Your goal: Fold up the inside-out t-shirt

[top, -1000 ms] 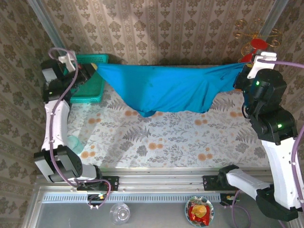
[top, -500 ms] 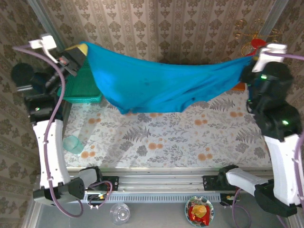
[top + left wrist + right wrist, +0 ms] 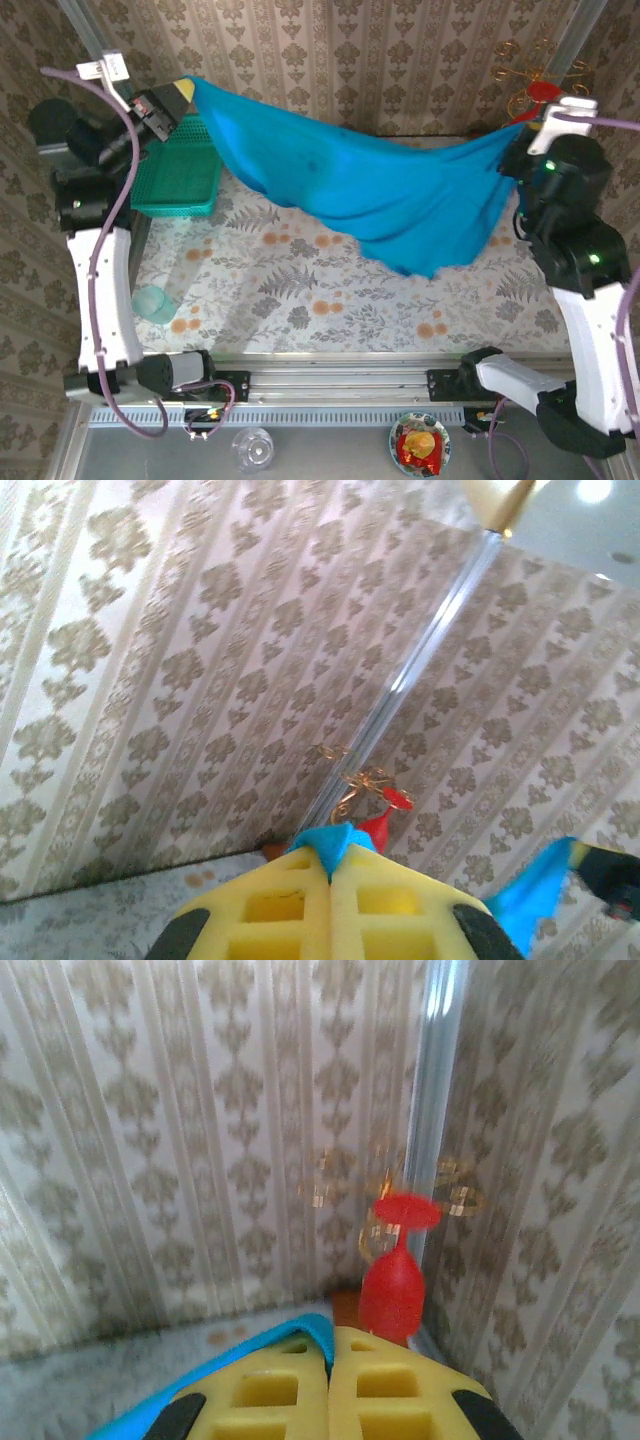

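Spanning the upper half of the top external view, the inside-out t-shirt (image 3: 380,195) hangs in the air between the two arms, above the far part of the table (image 3: 330,300). One corner sits at the upper left of the frame and the opposite corner at the upper right. The cloth sags from both corners, and its lowest fold hangs right of centre over the floral table covering. Whether that fold touches the table cannot be told.

The left end effector (image 3: 178,97) is closed on the upper-left corner of the t-shirt, raised above the teal mesh basket (image 3: 180,175). In the left wrist view, at bottom centre, its yellow fingers (image 3: 270,910) meet with no gap, and a tip of blue cloth protrudes between them.

The right end effector (image 3: 522,135) is closed on the upper-right corner. In the right wrist view, its yellow fingers (image 3: 390,1385) are pressed together at bottom centre, with a blue hem emerging toward the lower left. A red goblet (image 3: 395,1280) stands beyond them, in the corner of the walls.

A translucent teal cup (image 3: 152,303) stands at the left edge of the table, well apart from the t-shirt.
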